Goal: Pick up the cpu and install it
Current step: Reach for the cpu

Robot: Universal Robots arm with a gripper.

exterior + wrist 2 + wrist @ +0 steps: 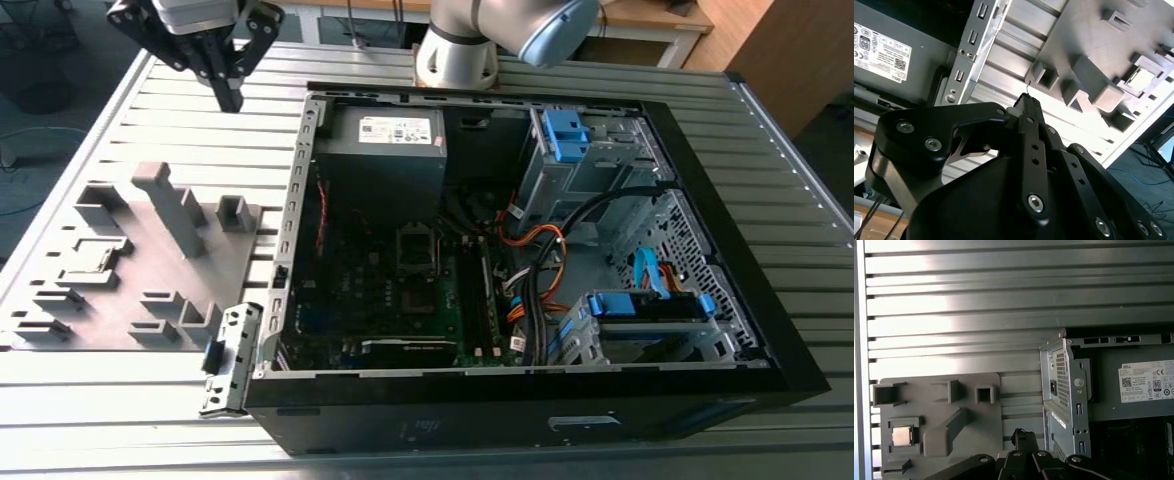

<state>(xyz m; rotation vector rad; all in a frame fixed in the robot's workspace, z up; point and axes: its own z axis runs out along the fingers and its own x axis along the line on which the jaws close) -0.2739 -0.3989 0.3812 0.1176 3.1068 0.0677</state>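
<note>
One cpu (902, 436) seated in grey fixture (919, 396)

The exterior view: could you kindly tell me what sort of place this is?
Probably a robotics lab bench for computer assembly: an open computer case lies on a slotted metal table, beside a grey fixture tray holding the cpu, with the arm's end effector hovering above the table.
</note>
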